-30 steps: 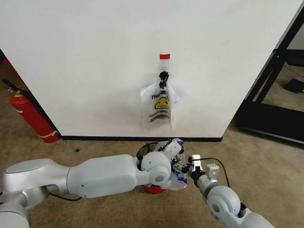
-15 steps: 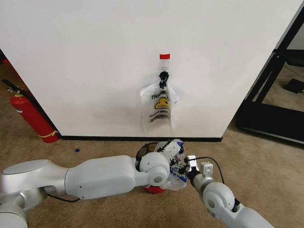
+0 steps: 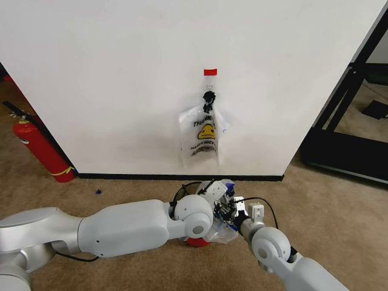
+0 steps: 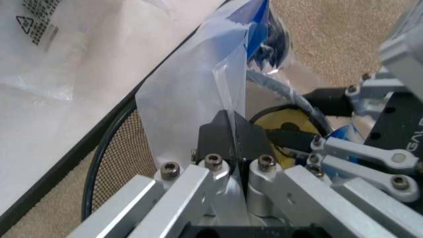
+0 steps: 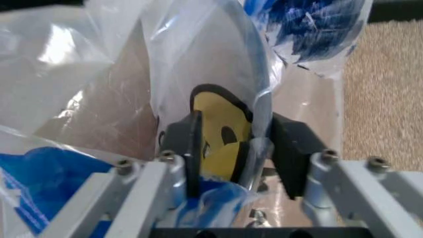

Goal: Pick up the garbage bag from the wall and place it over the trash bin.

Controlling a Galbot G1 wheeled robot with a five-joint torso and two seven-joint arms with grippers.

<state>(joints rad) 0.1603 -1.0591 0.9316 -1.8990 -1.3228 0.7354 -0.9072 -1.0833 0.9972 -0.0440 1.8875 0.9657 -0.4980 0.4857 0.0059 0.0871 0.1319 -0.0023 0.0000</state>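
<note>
Looking down from the head camera, you see both arms meeting low over the trash bin, which stands on the carpet just in front of the wall. The garbage bag is bunched over the bin between the two grippers, its blue patches showing at the top. Your left gripper has its dark pads pressed together on a fold of the bag's thin plastic, right beside the bin's black rim and mesh side. Your right gripper stands partly open, with a layer of the bag bearing the yellow smiley face lying between its two pads; whether the pads actually press that layer you cannot tell. In the left wrist view the right gripper's linkage sits just beside the left one. On the wall above, a second smiley bag hangs from a black clip under a red tape strip. A red fire extinguisher leans well apart to the left.
</note>
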